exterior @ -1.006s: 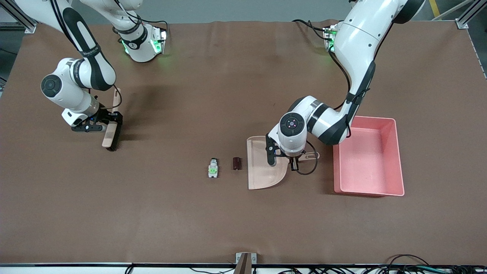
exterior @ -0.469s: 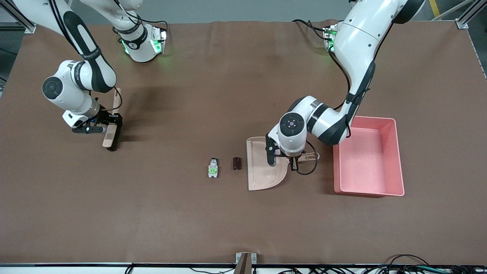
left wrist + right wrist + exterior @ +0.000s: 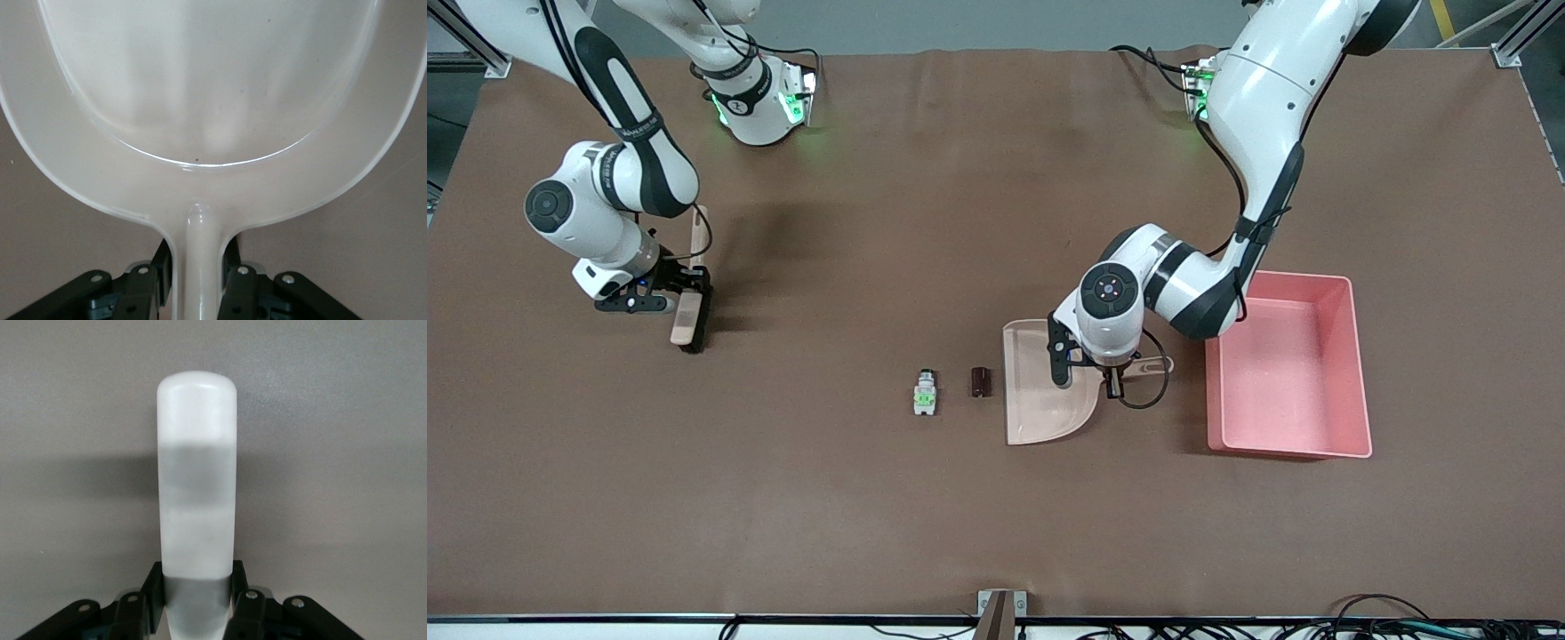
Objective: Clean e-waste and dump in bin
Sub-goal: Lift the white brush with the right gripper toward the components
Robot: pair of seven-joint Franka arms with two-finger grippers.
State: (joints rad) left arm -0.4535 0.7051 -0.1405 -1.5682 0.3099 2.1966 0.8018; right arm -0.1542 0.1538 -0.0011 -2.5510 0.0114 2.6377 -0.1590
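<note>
The e-waste lies on the brown mat: a white-and-green switch point(image 3: 925, 394) and, beside it toward the left arm's end, a dark maroon cylinder point(image 3: 979, 381). A beige dustpan point(image 3: 1040, 400) rests on the mat just past the cylinder, its mouth toward it. My left gripper point(image 3: 1116, 372) is shut on the dustpan's handle point(image 3: 200, 267); the empty pan point(image 3: 213, 100) fills the left wrist view. My right gripper point(image 3: 685, 289) is shut on a brush point(image 3: 687, 320), held near the right arm's end of the table with its dark bristles low. The brush handle point(image 3: 197, 487) shows in the right wrist view. The pink bin point(image 3: 1288, 449) stands beside the dustpan.
Bare brown mat lies between the brush and the e-waste. The bin is empty. A small bracket point(image 3: 1000, 609) sits at the table's front edge, with cables along it.
The right gripper with the brush has shifted very slightly. The left arm, dustpan and e-waste have not moved.
</note>
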